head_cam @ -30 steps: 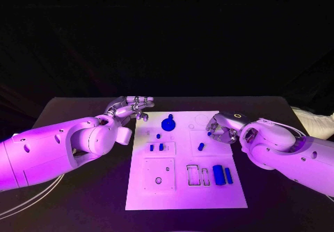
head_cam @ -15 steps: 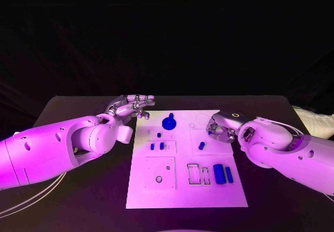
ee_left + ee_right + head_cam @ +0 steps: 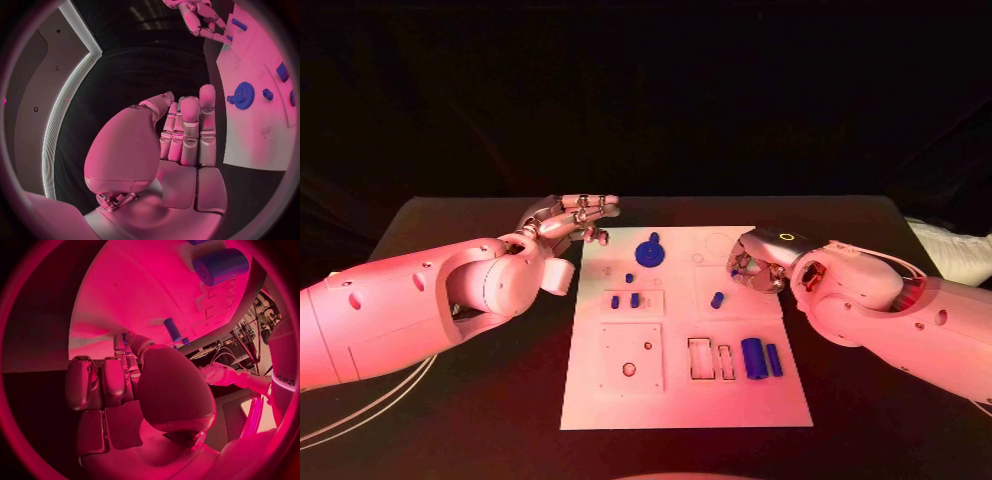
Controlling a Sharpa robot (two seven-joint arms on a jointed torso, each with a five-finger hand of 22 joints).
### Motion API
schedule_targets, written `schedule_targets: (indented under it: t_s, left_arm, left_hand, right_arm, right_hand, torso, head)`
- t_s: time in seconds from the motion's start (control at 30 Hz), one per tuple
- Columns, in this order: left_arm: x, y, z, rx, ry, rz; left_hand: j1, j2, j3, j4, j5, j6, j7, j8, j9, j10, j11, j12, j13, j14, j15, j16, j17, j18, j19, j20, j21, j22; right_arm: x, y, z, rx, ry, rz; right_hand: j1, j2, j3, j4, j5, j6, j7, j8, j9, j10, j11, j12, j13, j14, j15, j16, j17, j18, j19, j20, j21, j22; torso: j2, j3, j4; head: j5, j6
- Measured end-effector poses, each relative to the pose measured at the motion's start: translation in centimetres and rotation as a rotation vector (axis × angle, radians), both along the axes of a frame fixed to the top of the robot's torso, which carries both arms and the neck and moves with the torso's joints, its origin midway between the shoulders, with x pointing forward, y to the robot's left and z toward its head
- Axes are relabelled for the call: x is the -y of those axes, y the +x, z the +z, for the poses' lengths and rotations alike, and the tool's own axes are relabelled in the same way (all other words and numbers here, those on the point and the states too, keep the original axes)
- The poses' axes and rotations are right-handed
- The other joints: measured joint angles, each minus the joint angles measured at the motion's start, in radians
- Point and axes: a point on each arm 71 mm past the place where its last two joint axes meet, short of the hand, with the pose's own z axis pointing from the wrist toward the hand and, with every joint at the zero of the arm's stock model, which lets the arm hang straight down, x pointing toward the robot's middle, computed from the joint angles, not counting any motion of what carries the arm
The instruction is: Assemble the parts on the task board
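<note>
The white task board (image 3: 733, 400) lies in the middle of the table. A blue gear (image 3: 649, 255) stands near its far edge, also seen as the gear (image 3: 242, 95) in the left wrist view. Small blue pegs (image 3: 625, 300) stand left of centre, and another peg (image 3: 717, 299) lies to their right. Two blue cylinders (image 3: 762, 358) lie near the right edge. My left hand (image 3: 574, 217) hovers at the board's far left corner and holds nothing, its fingers (image 3: 187, 130) stretched out side by side. My right hand (image 3: 747, 268) is over the board's right edge, fingers curled, with a bit of blue (image 3: 126, 337) at its fingertips.
A square recessed plate (image 3: 630, 357) and two narrow slots (image 3: 708, 360) sit in the board's near half. Black table (image 3: 459, 420) surrounds the board. Thin cables (image 3: 358, 415) trail off the near left side.
My right hand has edged slightly to the left. My left hand has stayed almost in place. The parts on the board have not moved.
</note>
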Motion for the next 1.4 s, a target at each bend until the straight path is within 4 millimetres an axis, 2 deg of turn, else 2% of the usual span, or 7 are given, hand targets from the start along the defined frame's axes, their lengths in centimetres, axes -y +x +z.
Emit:
schedule_targets:
  t_s: [0.07, 0.43, 0.57, 0.83, 0.93, 1.13, 1.4]
  left_arm:
    - [0.0, 0.0, 0.0, 0.001, 0.000, 0.001]
    - [0.0, 0.0, 0.0, 0.003, -0.001, 0.002]
    - [-0.1, 0.0, 0.0, 0.004, -0.001, 0.005]
    - [-0.2, 0.0, 0.1, 0.014, -0.002, 0.011]
    - [-0.2, 0.0, 0.1, 0.018, -0.003, 0.014]
    - [0.0, 0.0, 0.0, 0.024, -0.007, 0.012]
    - [0.6, 0.0, 0.0, 0.028, -0.013, 0.003]
  left_hand:
    - [0.000, 0.000, -0.003, -0.003, 0.000, -0.004, 0.004, 0.000, 0.000, -0.005, 0.002, 0.000, 0.000, -0.001, 0.000, 0.000, 0.000, 0.000, 0.000, 0.000, -0.004, -0.003]
    - [0.000, 0.000, -0.007, -0.007, 0.000, -0.014, 0.007, 0.000, 0.000, -0.016, 0.005, 0.005, 0.000, -0.008, 0.001, -0.006, -0.007, 0.000, 0.000, 0.000, -0.008, -0.006]
    - [0.000, 0.000, -0.007, -0.007, 0.000, -0.014, 0.007, 0.000, 0.000, -0.016, 0.005, 0.005, 0.000, -0.008, 0.001, -0.006, -0.008, 0.000, 0.000, 0.000, -0.008, -0.006]
    - [0.000, 0.000, -0.010, -0.010, 0.000, -0.014, 0.007, 0.000, 0.000, -0.019, 0.009, 0.005, 0.000, -0.008, 0.001, -0.006, 0.006, 0.000, 0.000, 0.000, -0.012, -0.007]
    - [0.000, 0.000, -0.010, -0.010, 0.000, -0.014, 0.007, 0.000, 0.000, -0.019, 0.009, 0.005, 0.000, -0.008, 0.001, -0.002, 0.006, 0.000, 0.000, 0.000, -0.012, -0.007]
    - [0.000, 0.000, -0.010, -0.010, 0.000, -0.017, 0.003, 0.000, 0.000, -0.019, 0.009, 0.009, 0.000, -0.008, 0.001, -0.002, 0.009, 0.000, 0.000, 0.000, -0.012, -0.007]
    - [0.000, 0.000, -0.010, -0.010, 0.000, -0.017, 0.003, 0.000, 0.000, -0.020, 0.009, 0.009, 0.000, -0.008, 0.001, -0.002, 0.009, 0.000, 0.000, 0.000, -0.012, -0.007]
  right_arm:
    - [0.0, -0.1, 0.0, 0.001, 0.002, 0.000]
    - [0.6, -1.0, 0.7, 0.023, 0.038, 0.001]
    - [0.8, -1.6, 1.2, 0.029, 0.058, 0.005]
    - [0.1, -2.9, 2.2, 0.038, 0.110, 0.031]
    - [-0.8, -3.7, 2.6, 0.039, 0.142, 0.054]
    - [-3.9, -5.6, 3.4, 0.035, 0.219, 0.130]
    - [-7.6, -7.6, 2.5, -0.018, 0.276, 0.212]
  right_hand:
    - [-0.003, 0.003, 0.003, -0.002, 0.000, -0.003, 0.003, -0.004, 0.000, -0.005, 0.005, -0.003, -0.004, 0.000, 0.000, 0.000, -0.001, 0.000, 0.000, 0.000, 0.000, 0.000]
    - [-0.003, 0.002, 0.007, -0.006, -0.002, -0.004, 0.003, -0.006, 0.000, -0.005, 0.006, -0.007, -0.007, 0.000, 0.000, 0.000, -0.001, 0.000, 0.000, 0.000, 0.000, 0.000]
    - [-0.003, 0.002, 0.008, -0.005, -0.002, -0.004, 0.003, -0.007, -0.001, -0.005, 0.006, -0.007, -0.008, 0.000, 0.000, 0.000, -0.001, 0.000, 0.000, 0.000, 0.000, 0.000]
    - [-0.002, 0.002, 0.009, -0.004, -0.002, -0.007, 0.007, -0.010, -0.002, -0.009, 0.009, -0.007, -0.010, 0.000, 0.000, 0.004, -0.001, 0.000, 0.000, 0.000, 0.000, 0.001]
    - [-0.002, 0.002, 0.014, -0.008, -0.002, -0.008, 0.007, -0.010, -0.003, -0.009, 0.009, -0.007, -0.010, 0.000, 0.000, 0.004, -0.001, 0.000, 0.000, 0.000, 0.000, 0.002]
    - [-0.002, 0.002, 0.023, -0.009, 0.003, -0.009, 0.008, -0.014, -0.002, -0.009, 0.009, -0.011, -0.014, 0.000, 0.000, 0.003, -0.001, 0.000, 0.000, 0.000, 0.000, 0.002]
    - [-0.003, 0.002, 0.023, -0.009, 0.009, -0.011, 0.007, -0.016, -0.001, -0.009, 0.009, -0.011, -0.016, 0.000, 0.000, 0.003, -0.004, 0.000, 0.000, 0.000, 0.000, 0.002]
  torso:
    - [0.000, -0.0001, 0.0004]
    - [-0.003, -0.0018, 0.0013]
    - [-0.003, -0.0019, -0.0003]
    - [-0.004, -0.0019, -0.0011]
    - [-0.004, -0.0019, -0.0005]
    - [-0.003, -0.0019, 0.0009]
    - [-0.003, -0.0043, 0.0011]
  head:
    - [0.000, -0.001]
    - [-0.001, -0.001]
    - [0.000, 0.001]
    - [-0.002, 0.002]
    - [0.000, 0.002]
    - [0.015, -0.002]
    - [0.044, -0.019]
